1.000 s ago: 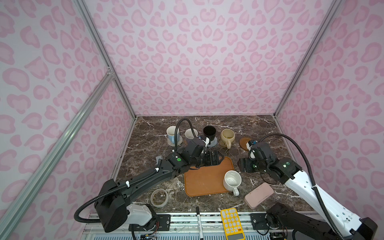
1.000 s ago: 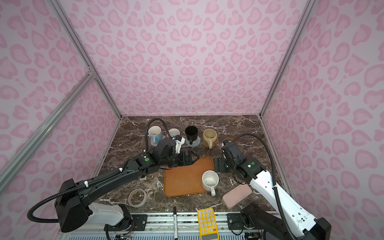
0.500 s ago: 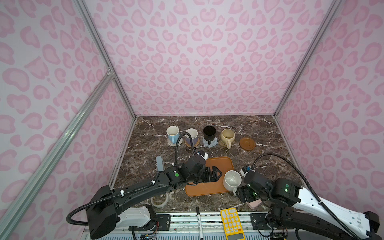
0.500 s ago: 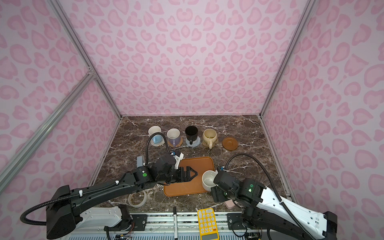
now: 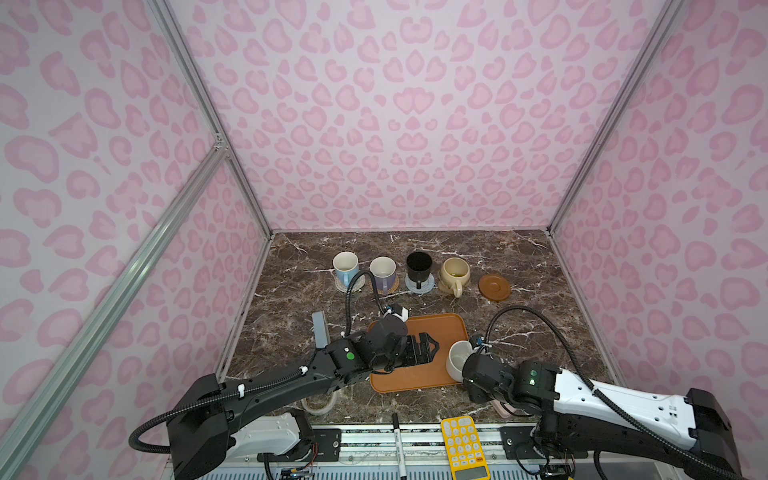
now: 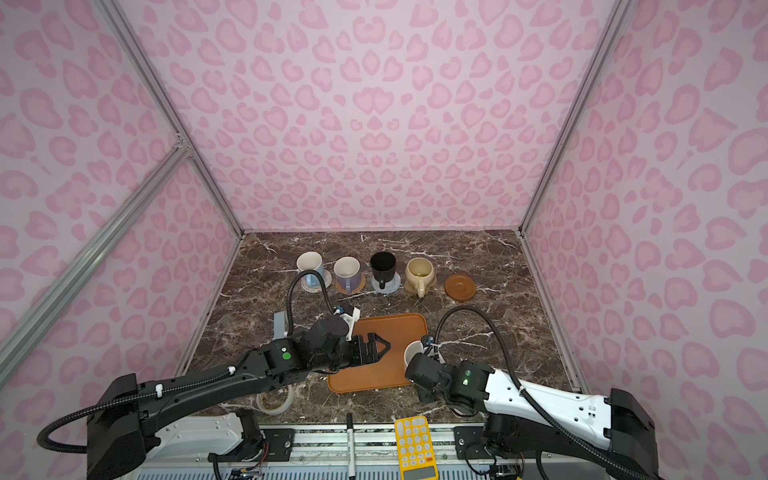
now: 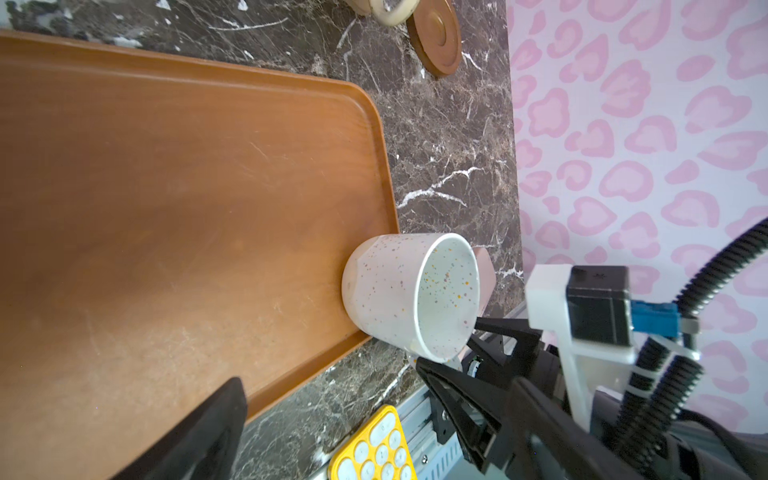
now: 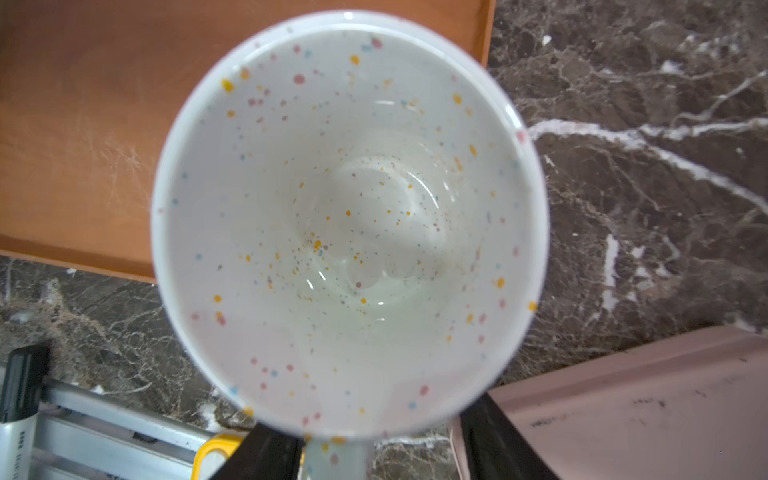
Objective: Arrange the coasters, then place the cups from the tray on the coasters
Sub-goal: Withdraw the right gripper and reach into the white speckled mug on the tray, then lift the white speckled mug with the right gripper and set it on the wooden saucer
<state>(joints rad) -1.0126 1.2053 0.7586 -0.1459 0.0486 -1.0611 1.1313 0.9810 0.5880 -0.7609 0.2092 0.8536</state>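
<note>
Now the white speckled mug (image 5: pixel 459 357) stands at the lower right corner of the tray (image 5: pixel 440 328), just right of centre in both top views. At the bottom edge of the right wrist view, the right gripper (image 8: pixel 380 457) straddles its handle: 1 finger touches it, the other stands off, so it is not yet clamped. Over the tray's middle the left gripper (image 5: pixel 432 347) hangs spread wide, holding nothing. Above the tray, the light blue mug (image 5: pixel 345 266), lavender mug (image 5: pixel 382 270), black mug (image 5: pixel 419 266) and cream-yellow mug (image 5: pixel 455 272) stand in a row on coasters, with the brown wooden coaster (image 5: pixel 494 286) at its right end.
</note>
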